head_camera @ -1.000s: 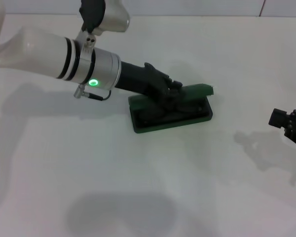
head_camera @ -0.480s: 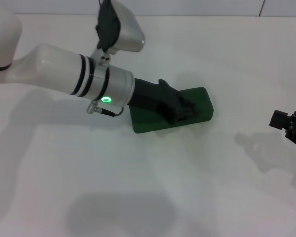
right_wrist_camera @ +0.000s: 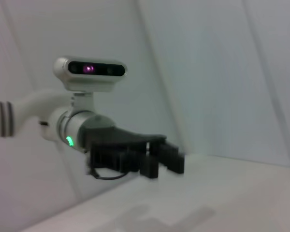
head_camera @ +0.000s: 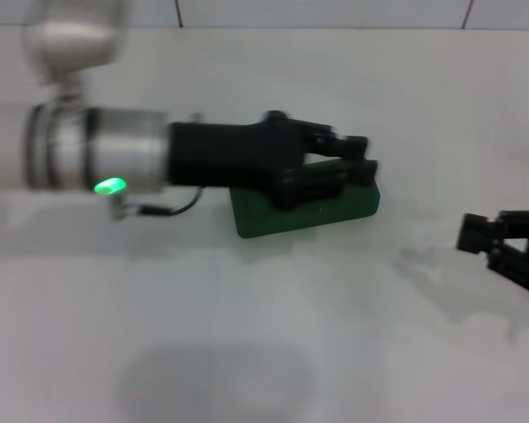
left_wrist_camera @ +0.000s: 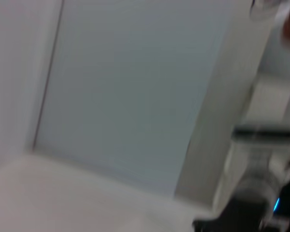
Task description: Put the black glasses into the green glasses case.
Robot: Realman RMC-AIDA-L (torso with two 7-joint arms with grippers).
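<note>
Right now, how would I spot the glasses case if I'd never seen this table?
Look at the white table and follow the left arm's black claw to its tip. Just beneath it lies the green glasses case, shut: a flat dark green rectangle, the only coloured thing there.

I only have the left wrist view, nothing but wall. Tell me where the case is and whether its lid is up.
Observer: In the head view the green case lies on the table with its lid shut.
Operator: Report where the left gripper sits.
Observer: The left gripper is over the case's far edge; it is not touching it.
Operator: Now the right arm.
Observer: The right gripper hangs at the table's right side, apart from the case.
</note>
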